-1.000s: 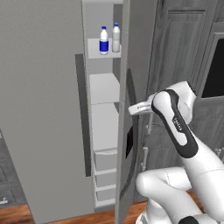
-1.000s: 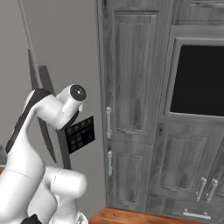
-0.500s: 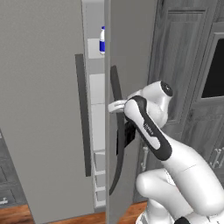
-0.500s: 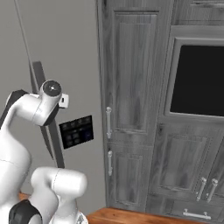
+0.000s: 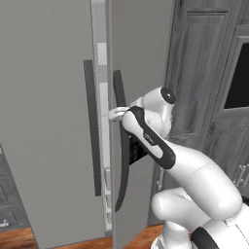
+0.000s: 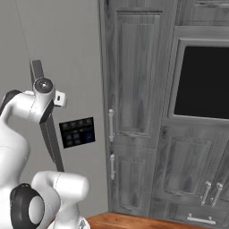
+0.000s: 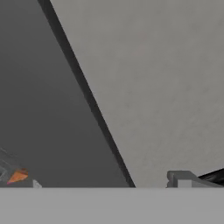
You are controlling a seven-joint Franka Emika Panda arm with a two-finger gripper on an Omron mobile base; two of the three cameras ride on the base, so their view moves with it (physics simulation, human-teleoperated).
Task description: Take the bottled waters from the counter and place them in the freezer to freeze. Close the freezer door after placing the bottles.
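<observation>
Seemingly jaws (image 5: 115, 114) touch freezer door (image 5: 141, 58).

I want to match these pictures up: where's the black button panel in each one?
Left base view: black button panel, centre, mostly behind the arm.
Right base view: left of centre, on the grey door.
Hand view: cannot make it out.
Shared landmark: long dark door handle.

Hand (image 5: 115, 114) against freezer door (image 5: 138, 58), cabinets (image 6: 134, 89) right.

Even flat rendered light, soft faint shadows, no glare, slightly coarse, blurry hand view
</observation>
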